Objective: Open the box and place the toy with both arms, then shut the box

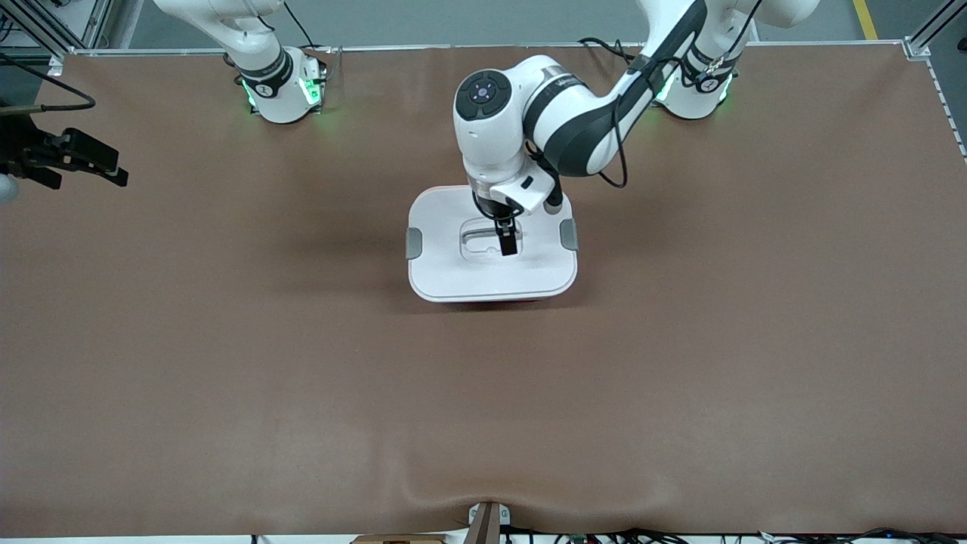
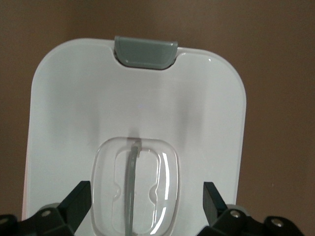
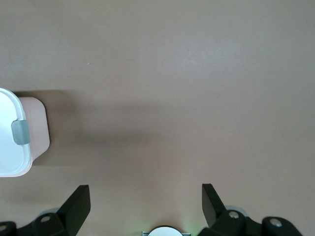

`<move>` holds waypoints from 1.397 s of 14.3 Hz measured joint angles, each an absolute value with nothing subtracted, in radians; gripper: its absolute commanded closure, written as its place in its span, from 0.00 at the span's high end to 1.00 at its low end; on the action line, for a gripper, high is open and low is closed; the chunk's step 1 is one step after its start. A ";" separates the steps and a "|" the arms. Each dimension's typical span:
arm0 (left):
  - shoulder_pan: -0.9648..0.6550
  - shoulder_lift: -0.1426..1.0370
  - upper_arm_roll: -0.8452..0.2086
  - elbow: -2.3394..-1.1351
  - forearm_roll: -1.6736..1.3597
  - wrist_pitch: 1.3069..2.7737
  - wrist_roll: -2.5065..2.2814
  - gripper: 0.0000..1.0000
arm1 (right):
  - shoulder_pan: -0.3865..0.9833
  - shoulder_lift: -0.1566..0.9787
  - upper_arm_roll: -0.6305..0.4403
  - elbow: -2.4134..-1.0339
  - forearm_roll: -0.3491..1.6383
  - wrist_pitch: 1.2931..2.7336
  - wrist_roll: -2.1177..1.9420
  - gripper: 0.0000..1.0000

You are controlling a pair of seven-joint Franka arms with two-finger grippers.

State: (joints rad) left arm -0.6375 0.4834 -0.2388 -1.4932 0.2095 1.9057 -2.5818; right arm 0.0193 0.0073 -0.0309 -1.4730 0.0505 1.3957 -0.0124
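The box (image 1: 491, 253) sits closed at mid-bench, between the two arm bases and somewhat nearer the front camera than they are. Its white lid (image 2: 138, 113) lies flat on the pink tub, and both grey clips (image 1: 414, 242) lie against the lid's short edges.

The left gripper (image 1: 508, 236) hangs directly over the recessed handle (image 2: 135, 189) in the middle of the lid. Its fingers (image 2: 78, 201) stand wide apart, one on each side of the recess, and hold nothing. In the left wrist view the thin grey handle bar lies between them, untouched.

The right gripper (image 1: 75, 162) waits over bare bench (image 3: 172, 73) toward the right arm's end of the table, well apart from the box. Its jaws are also spread wide and empty.

The toy is not visible in any view. Whether it is inside the box cannot be told, since the lid hides the interior.

Judgement on step: the lid is seated, so this reads either as the start of opening or as the end of closing; the frames do not settle which. If opening, the next move calls for closing squarely on the handle bar and lifting straight up. If closing, it calls for a clean vertical retreat, so that the fingers do not snag the handle.
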 measured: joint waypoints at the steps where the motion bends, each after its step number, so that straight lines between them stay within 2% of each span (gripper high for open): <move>1: -0.622 0.481 -0.238 -1.481 0.201 1.875 -2.518 1.00 | 0.019 0.007 -0.031 -1.473 0.051 1.396 -0.012 1.00; 8: -0.520 0.450 -0.230 -1.466 0.196 1.778 -2.049 1.00 | 0.020 0.007 -0.030 -1.473 0.051 1.396 -0.012 1.00; 20: -0.293 0.398 -0.231 -1.468 0.160 1.761 -1.393 1.00 | 0.020 0.007 -0.030 -1.473 0.051 1.396 -0.012 1.00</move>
